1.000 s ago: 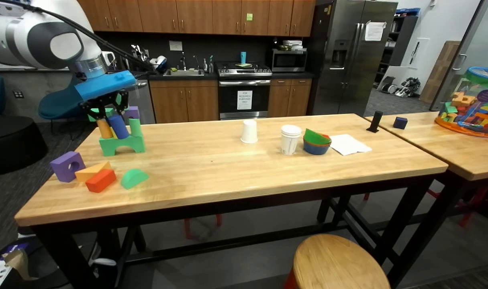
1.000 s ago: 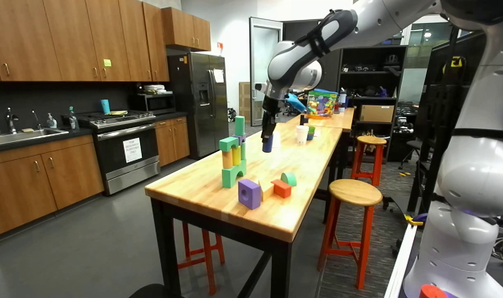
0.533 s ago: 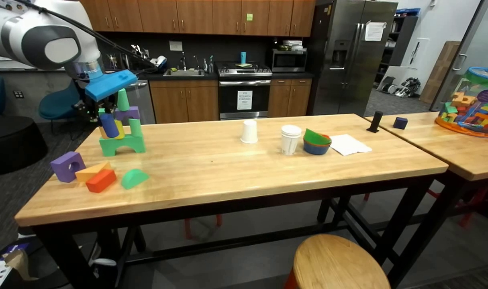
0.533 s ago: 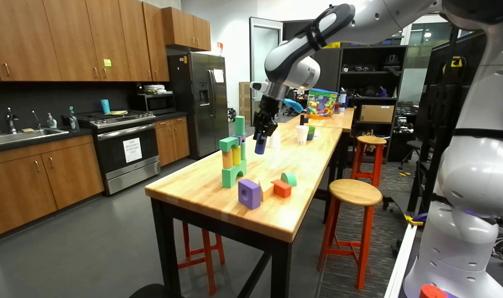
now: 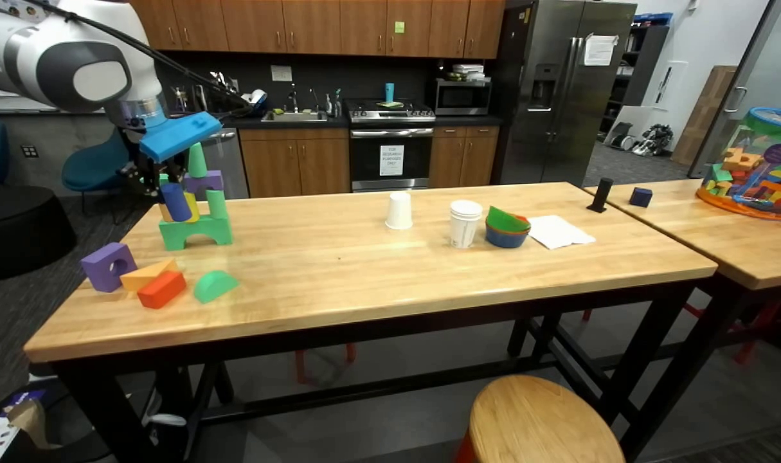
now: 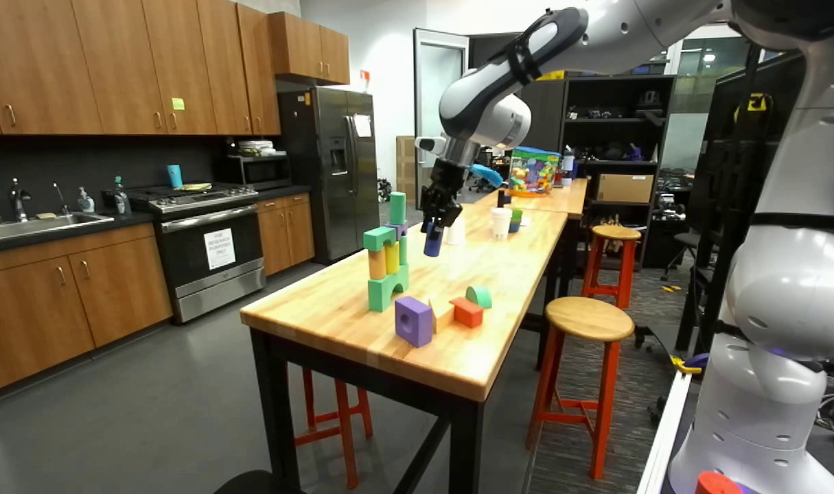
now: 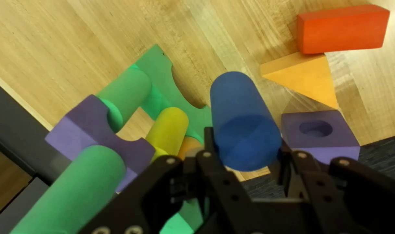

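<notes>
Blue cylinder (image 7: 244, 122) is clamped in the claw (image 7: 245, 143) above the desk (image 5: 339, 276), gripped across its round sides, we judge, to leave its lower end free. Beside the claw, a green pillar (image 7: 127, 96) helps prop up a purple arch (image 7: 90, 126). Well beyond the claw, we read "FOR RESEARCH PURPOSES ONLY" on a sign (image 5: 391, 160) on the oven (image 5: 364, 161).

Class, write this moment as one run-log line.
gripper: shut on blue cylinder | position: above table | tower: standing, apart from cylinder | red block: on table
</notes>
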You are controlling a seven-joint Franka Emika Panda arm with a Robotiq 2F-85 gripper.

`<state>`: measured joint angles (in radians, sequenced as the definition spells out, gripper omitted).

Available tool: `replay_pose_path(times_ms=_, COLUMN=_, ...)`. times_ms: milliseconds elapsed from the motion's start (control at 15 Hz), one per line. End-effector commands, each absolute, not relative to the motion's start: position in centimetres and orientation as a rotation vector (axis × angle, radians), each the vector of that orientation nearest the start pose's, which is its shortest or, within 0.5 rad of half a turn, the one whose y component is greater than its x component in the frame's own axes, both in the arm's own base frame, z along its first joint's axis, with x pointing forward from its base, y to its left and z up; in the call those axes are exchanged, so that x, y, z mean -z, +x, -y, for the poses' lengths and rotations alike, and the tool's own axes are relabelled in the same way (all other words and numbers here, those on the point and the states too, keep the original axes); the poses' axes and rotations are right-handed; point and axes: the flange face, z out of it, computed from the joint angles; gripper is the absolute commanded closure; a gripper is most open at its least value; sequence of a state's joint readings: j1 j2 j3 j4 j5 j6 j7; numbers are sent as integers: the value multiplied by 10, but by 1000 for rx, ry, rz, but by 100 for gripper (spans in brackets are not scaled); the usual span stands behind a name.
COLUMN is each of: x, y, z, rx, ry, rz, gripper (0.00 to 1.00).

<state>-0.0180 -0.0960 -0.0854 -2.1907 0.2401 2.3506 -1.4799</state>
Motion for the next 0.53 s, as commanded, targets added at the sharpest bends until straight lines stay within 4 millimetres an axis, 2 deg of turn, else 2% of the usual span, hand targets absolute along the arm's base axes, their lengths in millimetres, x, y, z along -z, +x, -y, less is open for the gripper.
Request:
replay_pose_path(times_ms=0, x=-455, y=534, z=50, rx=479, ry=-2558, rz=1914, gripper=86)
replay_pose_path(times_ms=267, x=-454, y=540, z=33, rx=434, ry=-2502, rz=2026, gripper=86)
replay_pose_path(times_ms=467, x=-459, y=544, z=10, rx=481, ry=-2470, rz=1994, gripper=86)
